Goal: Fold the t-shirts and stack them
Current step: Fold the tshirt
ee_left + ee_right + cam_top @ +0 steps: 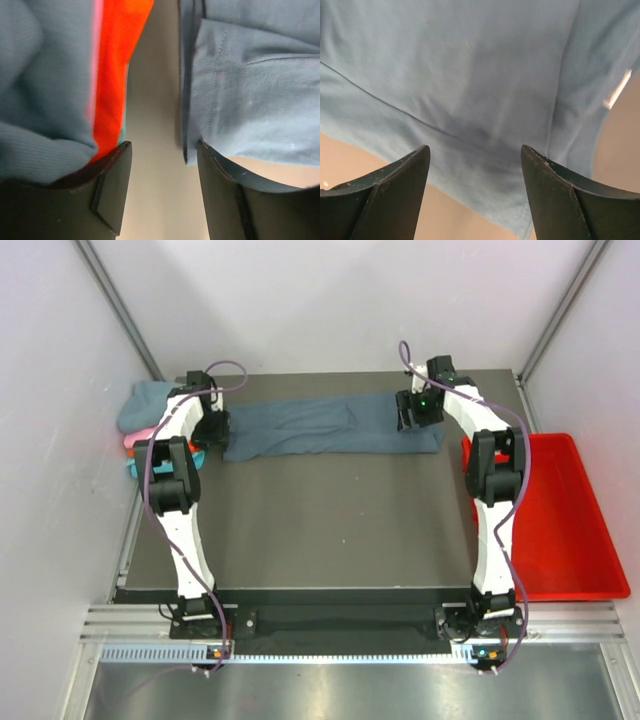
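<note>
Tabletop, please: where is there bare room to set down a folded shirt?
Bare: the wide tabletop between the slate t-shirt and the arm bases, plus the red tray. Crowded: the far strip under that shirt, and the folded stack at far left.

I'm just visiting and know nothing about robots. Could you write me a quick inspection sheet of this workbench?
Surface: dark grey table, no spills seen.
Job's things: blue-grey shirt laid lengthwise along the far side; folded stack at the far left, blue-grey on top.
Clutter: red tray beside the table's right edge, nothing seen in it.
Pincers: left pincer open at the shirt's left end, beside the stack; right pincer open over its right end.
Cables: purple cable looped along each arm.
Surroundings: white walls.
</note>
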`<state>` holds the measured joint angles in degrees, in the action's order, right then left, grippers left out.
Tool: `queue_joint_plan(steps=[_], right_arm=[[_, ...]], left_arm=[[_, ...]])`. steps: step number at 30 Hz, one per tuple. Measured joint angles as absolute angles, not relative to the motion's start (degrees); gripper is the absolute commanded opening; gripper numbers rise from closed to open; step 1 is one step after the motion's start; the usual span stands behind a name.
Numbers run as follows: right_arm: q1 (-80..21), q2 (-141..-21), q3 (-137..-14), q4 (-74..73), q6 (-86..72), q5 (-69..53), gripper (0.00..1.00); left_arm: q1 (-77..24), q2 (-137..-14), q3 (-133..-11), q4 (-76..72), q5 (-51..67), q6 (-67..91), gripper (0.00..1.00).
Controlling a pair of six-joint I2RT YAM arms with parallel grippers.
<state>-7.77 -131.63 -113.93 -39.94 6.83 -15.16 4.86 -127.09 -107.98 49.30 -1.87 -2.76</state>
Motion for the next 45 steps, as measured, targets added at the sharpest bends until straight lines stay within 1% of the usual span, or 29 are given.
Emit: queue_joint_plan(steps=[7, 9, 10, 11, 12, 13, 26, 27, 28, 29, 30, 31, 34, 38, 43, 45], right_arm=[[-7.0, -131.6, -112.5, -43.3, 7.5, -11.9, 0.73], [-7.0, -131.6, -112.0, -43.9, 7.9, -10.6, 0.73], [-7.0, -131.6, -111.8, -44.3, 8.0, -10.1, 0.73], [-7.0, -131.6, -111.7, -44.6, 8.2, -9.5, 0.73], [-7.0, -131.6, -111.4, -44.6, 8.4, -8.8, 0.73], [-7.0, -131.6, -111.1, -44.9, 8.6, -8.2, 0.72], [-7.0, -131.7, -110.7, -45.8, 9.4, -6.0, 0.72], [-7.0, -131.8, -110.8, -45.8, 9.4, -5.9, 0.72], [-7.0, -131.8, -110.8, -45.9, 9.4, -5.8, 0.72], [-7.0, -131.8, -110.8, -45.9, 9.4, -5.8, 0.72], [-7.0, -131.8, -110.8, -45.9, 9.4, -5.8, 0.72], [-7.0, -131.8, -110.8, -45.9, 9.4, -5.8, 0.72], [-7.0, -131.8, -110.8, -46.0, 9.4, -5.8, 0.72], [-7.0, -131.8, -110.8, -46.0, 9.4, -5.8, 0.72], [-7.1, -131.8, -110.8, -46.0, 9.4, -5.8, 0.72], [-7.1, -131.8, -110.8, -46.0, 9.4, -5.8, 0.72]], left_arm=[[4.8, -129.3, -107.9, 49.9, 0.8, -2.8, 0.52], [4.7, -129.3, -107.9, 49.9, 1.3, -2.8, 0.44], [4.7, -129.3, -107.9, 49.9, 1.6, -2.8, 0.38], [4.7, -129.4, -107.9, 49.9, 1.9, -2.7, 0.21], [4.7, -129.5, -107.9, 49.8, 2.2, -2.4, 0.08], [4.7, -129.7, -107.9, 49.8, 2.4, -2.7, 0.0], [5.3, -128.8, -105.4, 48.9, 5.3, -3.2, 0.0], [5.3, -128.7, -105.2, 48.9, 5.4, -3.2, 0.05], [5.3, -128.6, -105.2, 48.9, 5.4, -3.2, 0.17], [5.3, -128.6, -105.1, 48.9, 5.3, -3.4, 0.4], [5.3, -128.5, -105.1, 49.1, 5.2, -3.7, 0.47], [5.3, -128.5, -104.9, 49.3, 5.3, -3.6, 0.49], [5.3, -127.9, -104.3, 49.8, 5.6, -3.1, 0.52], [5.3, -127.3, -103.4, 50.2, 6.9, -2.9, 0.52], [5.5, -127.2, -103.1, 50.6, 8.1, -2.4, 0.45], [5.6, -127.1, -103.1, 50.8, 7.5, -1.9, 0.45]])
